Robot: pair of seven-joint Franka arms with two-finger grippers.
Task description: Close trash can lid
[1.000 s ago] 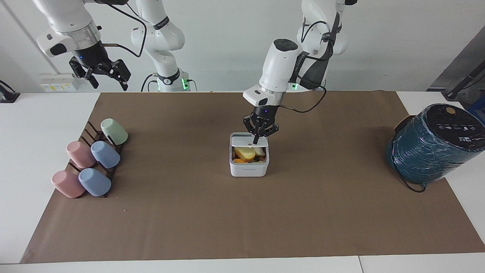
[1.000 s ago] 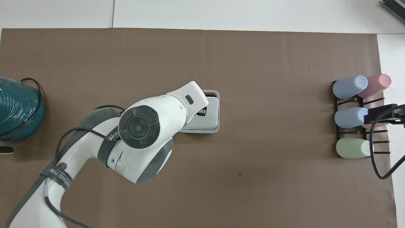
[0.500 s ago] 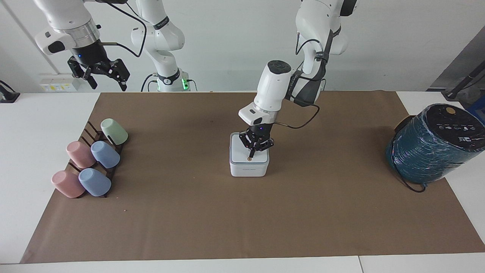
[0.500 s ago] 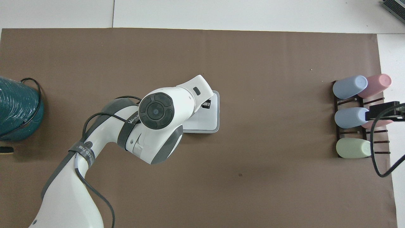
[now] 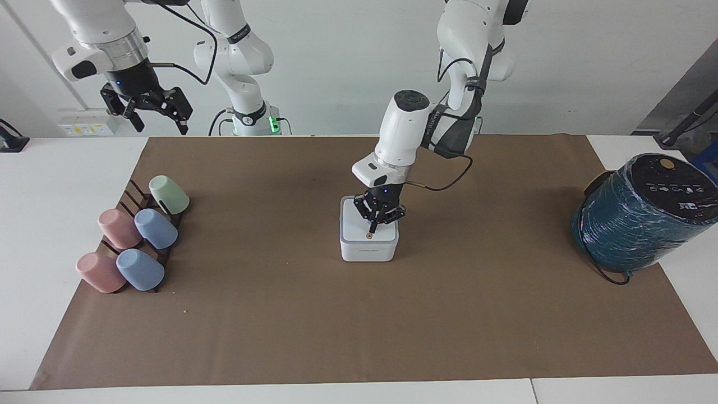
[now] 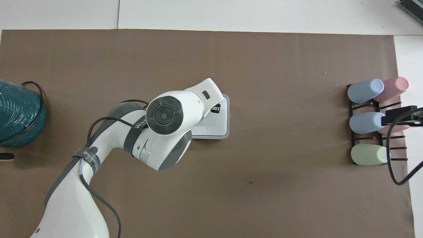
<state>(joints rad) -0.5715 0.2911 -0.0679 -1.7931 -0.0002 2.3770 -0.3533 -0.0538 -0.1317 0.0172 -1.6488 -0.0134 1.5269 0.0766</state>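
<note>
The left hand (image 5: 373, 230), fingers closed together, presses the square white plastic lid (image 5: 359, 224) flat on the small white cube-shaped trash can (image 5: 368, 251); the right hand (image 5: 147, 112) waits open, raised above the desk (image 5: 359, 325).

You have the trash can (image 5: 368, 238) near the middle of the mat (image 5: 280, 325) that covers most of the desk (image 5: 33, 224), and the lid (image 5: 359, 224) lies flat on top of it. The left pincer (image 5: 372, 230) sits on the lid. Toward the right arm's end you find a rack (image 5: 130, 193) carrying five cups (image 5: 155, 228), with the right pincer (image 5: 147, 112) up over that end. The wrapped cylinder (image 5: 639, 216) lies at the left arm's end, at the mat's edge.
</note>
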